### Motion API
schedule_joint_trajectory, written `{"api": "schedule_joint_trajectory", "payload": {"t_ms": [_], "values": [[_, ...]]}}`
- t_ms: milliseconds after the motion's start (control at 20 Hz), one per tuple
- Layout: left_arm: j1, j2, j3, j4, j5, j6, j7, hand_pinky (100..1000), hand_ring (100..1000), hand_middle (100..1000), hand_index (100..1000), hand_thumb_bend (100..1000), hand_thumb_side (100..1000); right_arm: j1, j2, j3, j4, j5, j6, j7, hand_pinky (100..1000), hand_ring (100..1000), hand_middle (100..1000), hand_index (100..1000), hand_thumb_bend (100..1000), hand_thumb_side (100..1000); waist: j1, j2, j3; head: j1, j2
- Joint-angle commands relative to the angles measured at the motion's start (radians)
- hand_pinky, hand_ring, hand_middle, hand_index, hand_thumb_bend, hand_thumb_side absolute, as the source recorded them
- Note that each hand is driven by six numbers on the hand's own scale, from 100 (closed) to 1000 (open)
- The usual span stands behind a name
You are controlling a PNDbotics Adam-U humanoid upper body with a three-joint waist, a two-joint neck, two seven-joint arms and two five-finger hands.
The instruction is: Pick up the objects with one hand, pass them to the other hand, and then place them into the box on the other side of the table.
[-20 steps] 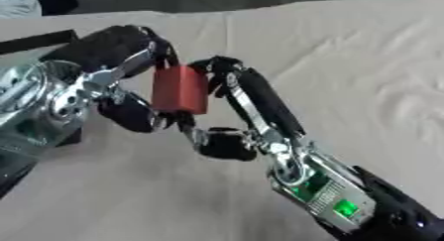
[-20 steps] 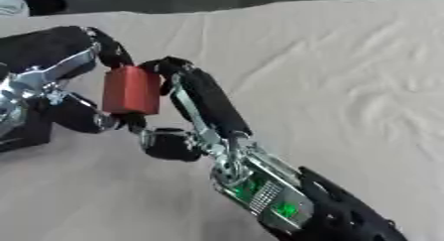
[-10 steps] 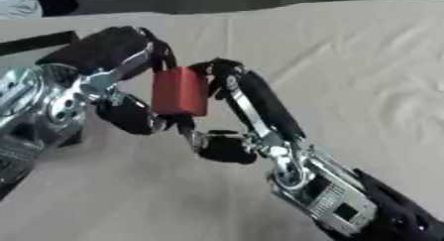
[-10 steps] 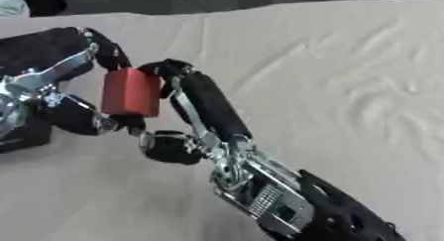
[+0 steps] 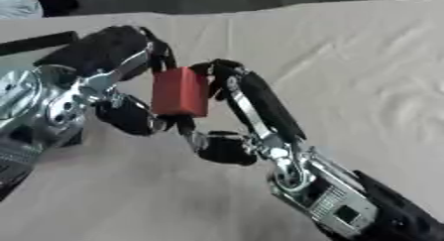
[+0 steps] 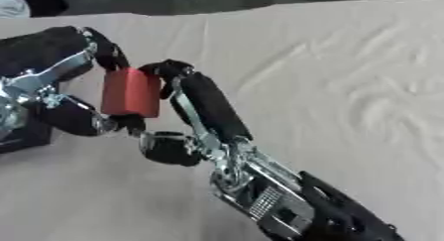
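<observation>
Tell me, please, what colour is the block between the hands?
Red block; left eye view shows it best.

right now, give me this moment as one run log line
phase: handover | object: red rectangular block | left robot hand: gripping it | right robot hand: gripping it | surface: beige tablecloth

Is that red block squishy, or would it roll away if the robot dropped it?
The red block probably isn't squishy: its edges look straight where the left hand and right hand pinch it. Its flat, boxy sides suggest it wouldn't roll. It may well be light, since fingertips alone carry it.
</observation>
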Motion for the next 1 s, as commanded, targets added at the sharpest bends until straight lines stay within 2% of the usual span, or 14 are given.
{"api": "schedule_joint_trajectory", "payload": {"t_ms": [50, 650, 1000], "values": [[-0.016, 0.019, 0.032, -0.038, -0.012, 0.023, -0.016, 802, 702, 533, 678, 506, 140, -0.005, -0.016, 0.007, 0.000, 0.008, 0.007, 0.000, 600, 609, 459, 588, 100, 100, -0.001, -0.018, 0.003, 0.003, -0.010], [-0.015, 0.020, 0.035, -0.047, -0.025, 0.025, -0.008, 802, 702, 523, 668, 529, 135, -0.003, -0.019, 0.009, -0.003, 0.016, 0.020, -0.005, 596, 605, 458, 587, 100, 100, -0.005, -0.018, 0.008, 0.004, -0.011], [-0.013, 0.017, 0.032, -0.045, -0.015, 0.028, -0.008, 796, 681, 488, 624, 437, 132, -0.002, -0.020, 0.012, -0.004, 0.006, 0.020, -0.002, 597, 604, 456, 585, 100, 100, -0.005, -0.018, 0.007, 0.004, -0.012]]}}
